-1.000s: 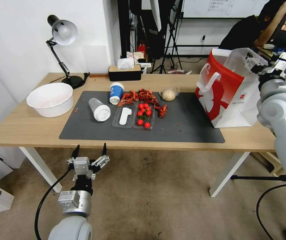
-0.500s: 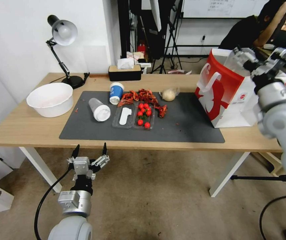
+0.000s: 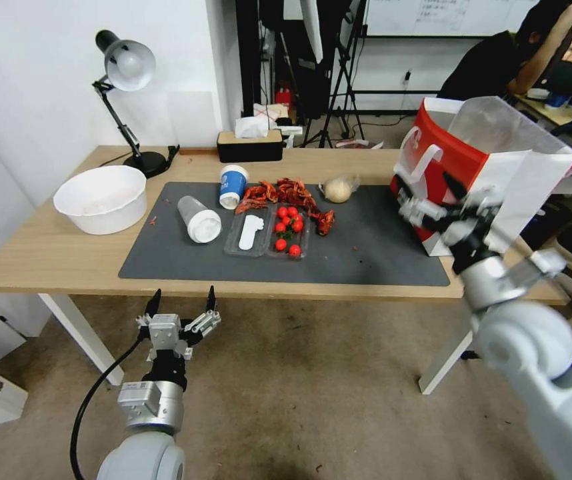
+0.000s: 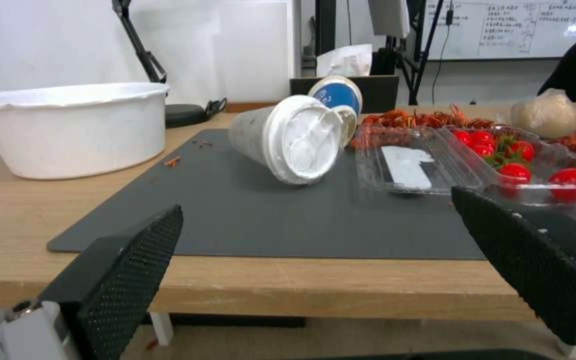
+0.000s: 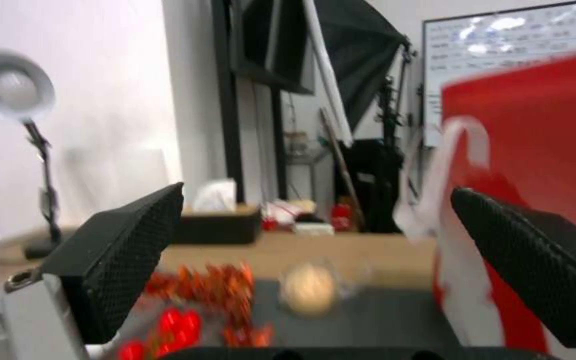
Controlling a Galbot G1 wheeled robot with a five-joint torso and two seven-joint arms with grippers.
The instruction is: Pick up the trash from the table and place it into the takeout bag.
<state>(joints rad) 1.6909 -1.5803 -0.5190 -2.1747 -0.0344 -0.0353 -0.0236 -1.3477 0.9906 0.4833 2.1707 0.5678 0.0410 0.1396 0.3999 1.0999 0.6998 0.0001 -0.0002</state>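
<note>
On the table [image 3: 46,253] the dark mat holds the trash. A clear white-lidded cup [image 3: 199,220] [image 4: 295,140] lies on its side. Beside it are a tipped blue-and-white paper cup [image 3: 232,185] [image 4: 338,95] and a clear bag with a beige lump [image 3: 338,189] [image 5: 309,290]. The red-and-white takeout bag [image 3: 459,160] [image 5: 541,150] stands open at the table's right end. My right gripper [image 3: 428,193] [image 5: 318,192] hovers open and empty just in front of the bag's handle, facing the mat. My left gripper [image 3: 181,300] [image 4: 315,205] waits open in front of the table's front edge.
A clear tray with cherry tomatoes [image 3: 269,233] and a pile of red shells [image 3: 286,193] sit mid-mat. A large white bowl [image 3: 101,198] stands at the left, with a desk lamp [image 3: 126,67] and tissue box [image 3: 249,143] at the back edge. A person sits beyond the bag.
My right arm has swung down from behind the bag's open top to in front of the bag, near the mat's right end. The left arm has stayed still.
</note>
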